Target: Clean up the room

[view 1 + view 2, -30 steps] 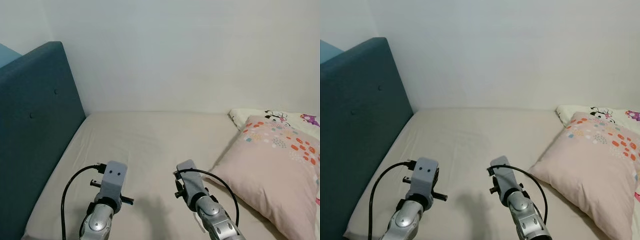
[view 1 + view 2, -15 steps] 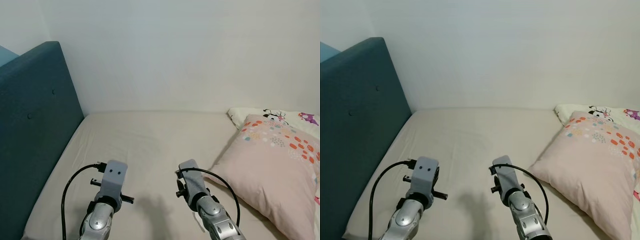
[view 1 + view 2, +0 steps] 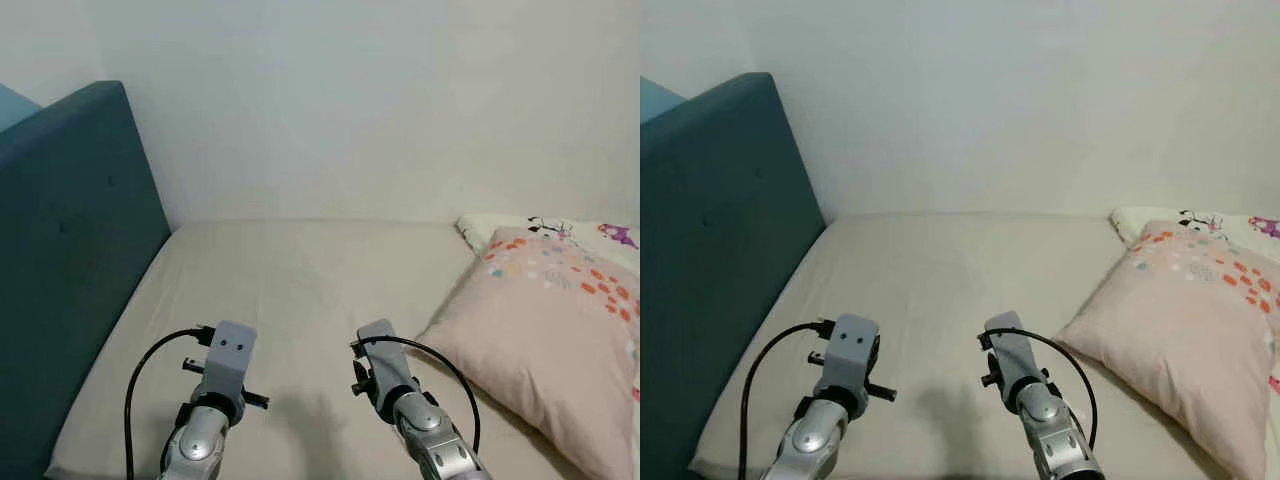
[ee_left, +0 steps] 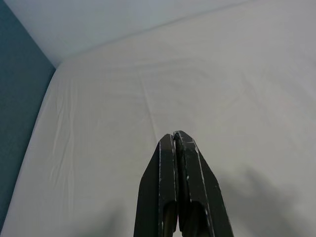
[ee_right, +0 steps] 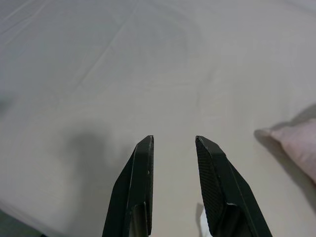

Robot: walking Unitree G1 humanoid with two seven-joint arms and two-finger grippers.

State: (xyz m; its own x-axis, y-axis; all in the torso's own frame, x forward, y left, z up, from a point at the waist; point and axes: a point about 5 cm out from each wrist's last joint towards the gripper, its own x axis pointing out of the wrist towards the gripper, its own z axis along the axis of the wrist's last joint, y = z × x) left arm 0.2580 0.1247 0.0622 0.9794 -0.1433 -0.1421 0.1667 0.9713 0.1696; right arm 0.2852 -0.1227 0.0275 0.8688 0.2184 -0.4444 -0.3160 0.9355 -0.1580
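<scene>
Where headboard (image 3: 70, 250) meets wall (image 3: 380, 100), beige mattress (image 3: 300, 290) spreads

The bed sheet (image 3: 300, 290) is plain beige. The headboard (image 3: 70, 250) is dark teal fabric and the wall (image 3: 380, 100) white. The pillow (image 3: 550, 320) is pale pink with red, orange and bluish dots; the bedding behind it (image 3: 560, 228) is white with cartoon prints.
</scene>
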